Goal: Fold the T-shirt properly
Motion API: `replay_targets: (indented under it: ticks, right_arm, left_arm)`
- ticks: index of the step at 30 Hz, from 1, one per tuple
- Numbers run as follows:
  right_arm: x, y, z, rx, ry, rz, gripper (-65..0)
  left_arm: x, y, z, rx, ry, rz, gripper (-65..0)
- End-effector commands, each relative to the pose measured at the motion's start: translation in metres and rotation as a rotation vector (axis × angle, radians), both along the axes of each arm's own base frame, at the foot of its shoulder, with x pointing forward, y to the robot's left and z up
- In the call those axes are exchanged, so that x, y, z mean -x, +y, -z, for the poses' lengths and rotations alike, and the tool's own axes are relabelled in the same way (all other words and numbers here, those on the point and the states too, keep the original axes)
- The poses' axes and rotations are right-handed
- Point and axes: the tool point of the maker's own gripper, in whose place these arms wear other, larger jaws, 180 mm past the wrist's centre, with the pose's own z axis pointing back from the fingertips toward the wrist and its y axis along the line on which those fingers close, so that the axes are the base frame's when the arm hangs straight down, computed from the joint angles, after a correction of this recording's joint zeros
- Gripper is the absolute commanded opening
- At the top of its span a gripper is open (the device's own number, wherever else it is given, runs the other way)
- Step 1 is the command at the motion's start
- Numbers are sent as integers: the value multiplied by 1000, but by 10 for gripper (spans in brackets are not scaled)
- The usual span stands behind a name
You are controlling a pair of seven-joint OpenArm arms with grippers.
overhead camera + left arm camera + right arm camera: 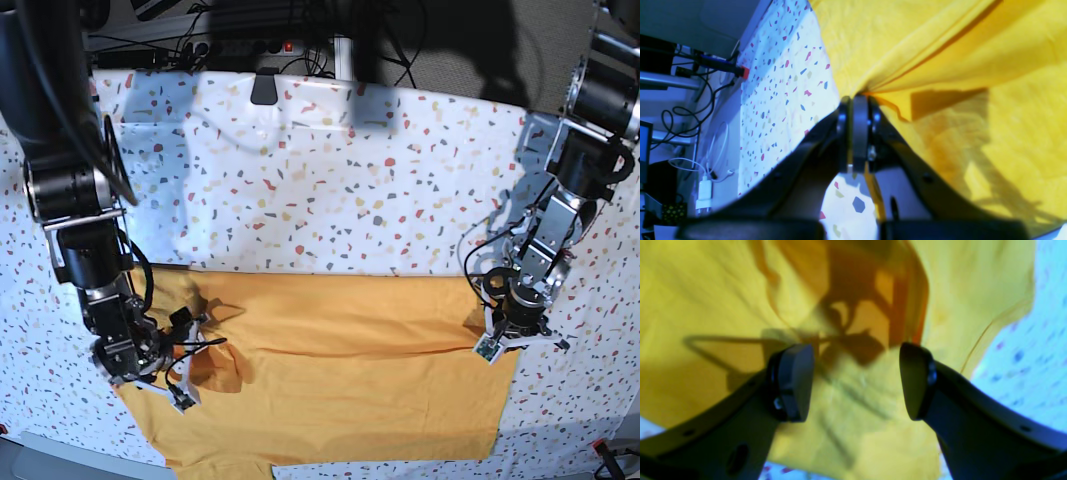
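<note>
The mustard-yellow T-shirt [350, 380] lies spread across the near part of the table, with a long crease running through its middle. At the shirt's right edge, my left gripper [487, 322] is shut on the fabric. In the left wrist view its closed tips [856, 100] pinch the T-shirt [973, 50], and taut folds fan out from the pinch. My right gripper [197, 348] is over the shirt's left side. Up close the right gripper [857, 380] stands open, with only the T-shirt [706, 290] showing between its fingers. No script shows.
A white speckled cloth [350, 190] covers the table. A black object [265, 88] sits at its back edge, with cables and a power strip [270, 45] behind it. Off the table's side hang cables [690, 100] and a white charger [705, 190].
</note>
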Motion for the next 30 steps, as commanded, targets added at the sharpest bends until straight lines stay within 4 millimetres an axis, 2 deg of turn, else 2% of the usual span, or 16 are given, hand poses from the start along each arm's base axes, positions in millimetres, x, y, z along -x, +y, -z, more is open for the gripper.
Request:
replay_targets:
  ticks: [1,3,5,8,11,16,22,26,30]
  right_arm:
    - [-25,-9,-35,63,-103,12,-270]
    - [-40,-30,-58,236,-247,81,-270]
    - [-51,-42,-85,379,-404,131,-270]
    - [-58,-45,-117,511,-572,176,-270]
    - [-60,-37,-129,531,-652,205,-270]
    - [-63,-17,-126,476,-654,200,-270]
    - [-59,10,-100,276,-510,147,-270]
    - [-49,12,-91,194,-483,167,-270]
    - [-30,19,-67,91,-388,139,-270]
  left_arm:
    - [-15,4,-27,-6,-72,-4,-650]
    - [-15,4,-27,-6,-72,-4,-650]
    - [-15,4,-27,-6,-73,-4,-650]
    - [-15,4,-27,-6,-73,-4,-650]
    - [-16,4,-27,-6,-73,-4,-650]
    - [-16,4,-27,-6,-74,-2,-650]
    - [-17,0,-31,1,-95,17,-650]
    - [-17,-2,-32,5,-105,28,-650]
    - [-18,-5,-35,11,-120,43,-650]
